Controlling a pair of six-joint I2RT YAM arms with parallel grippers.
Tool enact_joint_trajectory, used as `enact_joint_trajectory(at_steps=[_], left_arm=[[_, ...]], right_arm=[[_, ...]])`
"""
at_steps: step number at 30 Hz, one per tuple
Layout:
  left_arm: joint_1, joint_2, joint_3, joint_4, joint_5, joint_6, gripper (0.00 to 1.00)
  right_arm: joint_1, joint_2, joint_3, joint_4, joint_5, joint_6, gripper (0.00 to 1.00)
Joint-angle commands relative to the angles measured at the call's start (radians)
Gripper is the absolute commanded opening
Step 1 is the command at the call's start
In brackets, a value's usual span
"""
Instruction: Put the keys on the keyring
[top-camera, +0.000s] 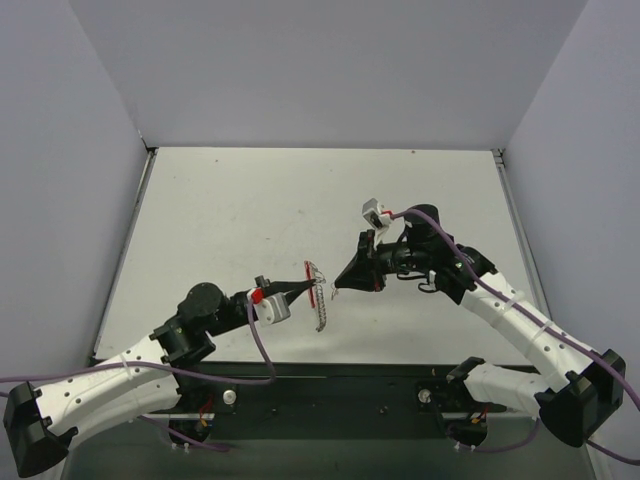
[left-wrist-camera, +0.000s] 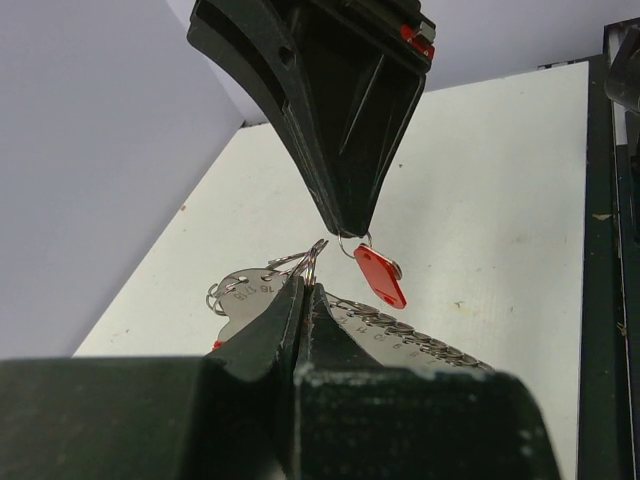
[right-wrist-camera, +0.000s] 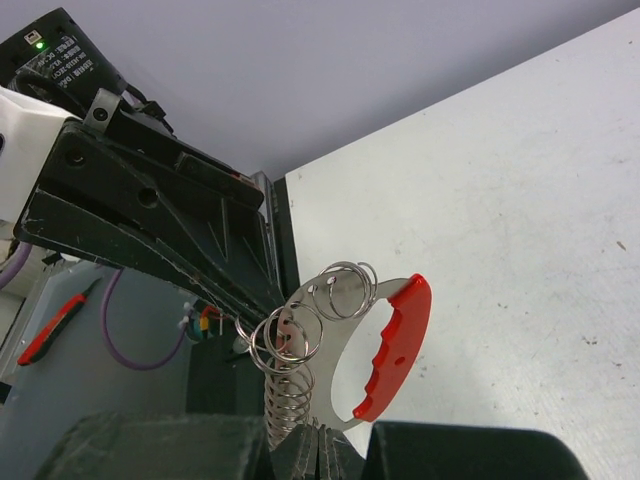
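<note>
Pinching the keyring (top-camera: 319, 305) edge-on in the left claw (top-camera: 298, 291), with fingers pressed tight on its rim, well clear of the worktop (top-camera: 250, 200) and roughly midway between the two arms. Held aloft like that, probably, to steady the hoop and leave its right side open to approach. Facing it from the right and just beside it, the right claw (top-camera: 337, 287), likewise squeezed together, nipping at its very tip the small wire loop of the key (left-wrist-camera: 380, 277). Dangling free below that tip, red head down, close over the hoop's grey arc. Whether touching it, impossible to tell. Gripped by the loop rather than the head, seemingly, so as to present the loop itself to the ring. Not yet threaded on, as far as can be judged.

Of the keyring: a large thin hoop, with one arc thick and bright red and the remainder flat grey-silver metal. Along the grey part, a jagged, toothed-looking edge and faint stamped marks. Several thin wire loops (right-wrist-camera: 300, 330) bunched on the stretch nearest the left claw's grip, with a tight coil of them lower down.

Of the key: tiny beside the hoop, with a flat red plastic head and a glint of silver at its top. Shaft not made out.
</note>
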Motion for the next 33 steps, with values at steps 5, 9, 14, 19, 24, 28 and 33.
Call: enact_joint_trajectory(at_steps=[5,9,14,19,24,28,33], left_arm=[[-0.003,-0.009,-0.006,-0.014,-0.033,-0.051,0.0],[-0.001,0.012,0.006,-0.079,-0.059,-0.07,0.0],[-0.001,0.052,0.018,-0.17,-0.125,-0.121,0.0],[-0.001,0.107,0.043,-0.285,-0.23,-0.163,0.0],[0.003,0.239,0.084,-0.308,-0.275,-0.16,0.0],[0.02,0.363,0.104,-0.264,-0.261,-0.153,0.0],[0.111,0.512,0.133,-0.187,-0.154,-0.166,0.0]], right_arm=[[0.006,-0.004,-0.001,0.019,-0.044,-0.026,0.0],[0.007,0.002,-0.004,0.016,-0.041,-0.033,0.0],[0.007,0.002,-0.012,0.007,-0.034,-0.037,0.0],[0.006,0.002,-0.025,0.005,-0.026,-0.036,0.0],[0.003,0.008,-0.047,0.005,-0.018,-0.036,0.0],[-0.002,0.005,-0.067,0.004,-0.017,-0.036,0.0],[-0.014,-0.013,-0.096,-0.001,0.0,-0.036,0.0]])
